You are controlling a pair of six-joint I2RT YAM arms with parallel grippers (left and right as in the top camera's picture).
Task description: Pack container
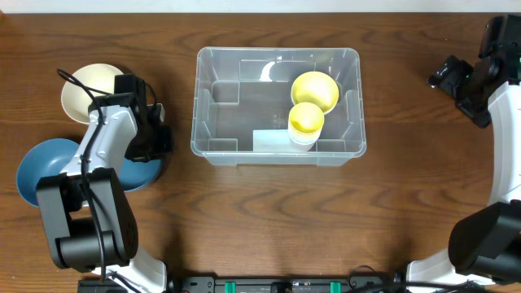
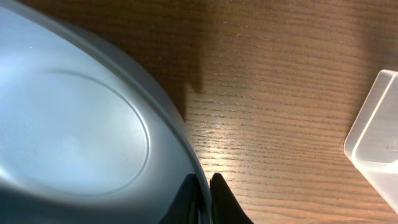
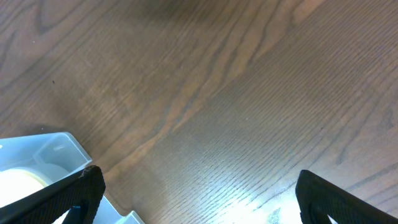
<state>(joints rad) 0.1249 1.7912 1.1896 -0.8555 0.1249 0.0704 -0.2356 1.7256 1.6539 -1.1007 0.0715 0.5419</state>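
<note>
The clear container [image 1: 213,150] stands mid-table, holding a yellow bowl [image 1: 314,90] and a yellow cup [image 1: 305,121] at its right end. A corner of the container [image 2: 379,146] shows at the right of the left wrist view. At the left, a blue bowl [image 1: 37,171] sits on the table, filling the left part of the left wrist view. My left gripper [image 2: 206,199] is shut on the blue bowl's rim, one finger inside and one outside. My right gripper [image 3: 199,193] hovers open over bare wood at the far right, holding nothing.
A cream bowl [image 1: 88,89] sits behind the blue bowl at the far left. The right arm [image 1: 476,81] is by the table's right edge. In the right wrist view the container [image 3: 43,155] corner lies low at the left.
</note>
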